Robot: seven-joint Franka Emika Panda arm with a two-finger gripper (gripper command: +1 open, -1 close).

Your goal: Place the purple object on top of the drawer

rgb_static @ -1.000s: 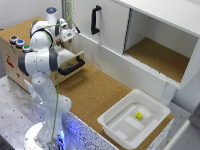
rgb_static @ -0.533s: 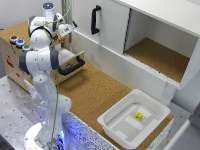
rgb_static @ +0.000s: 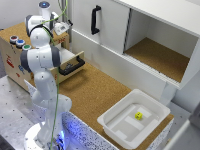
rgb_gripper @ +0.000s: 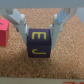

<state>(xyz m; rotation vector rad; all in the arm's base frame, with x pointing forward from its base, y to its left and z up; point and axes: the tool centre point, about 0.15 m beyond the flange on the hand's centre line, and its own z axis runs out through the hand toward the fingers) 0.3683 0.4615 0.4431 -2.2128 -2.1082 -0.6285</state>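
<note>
In the wrist view, the purple object (rgb_gripper: 39, 44) is a cube with yellow letters, held between my two fingers (rgb_gripper: 18, 22) over a cork surface. My gripper (rgb_gripper: 39, 30) is shut on its sides. Whether the cube touches the cork I cannot tell. In the exterior view my gripper (rgb_static: 62, 27) hangs over the back of the wooden unit's cork top (rgb_static: 15, 30), and the arm hides the cube. The drawer (rgb_static: 70, 61), with its black bar handle, stands pulled open below.
A pink block (rgb_gripper: 4, 32) lies on the cork close beside the cube. Three small round items (rgb_static: 20, 43) sit on the unit's top. At the back is a white cabinet (rgb_static: 110, 30) with a vertical black handle. A white tray (rgb_static: 116, 131) holds a yellow object (rgb_static: 138, 115).
The arm has shifted a little above the unit's top, carrying the gripper with it.
</note>
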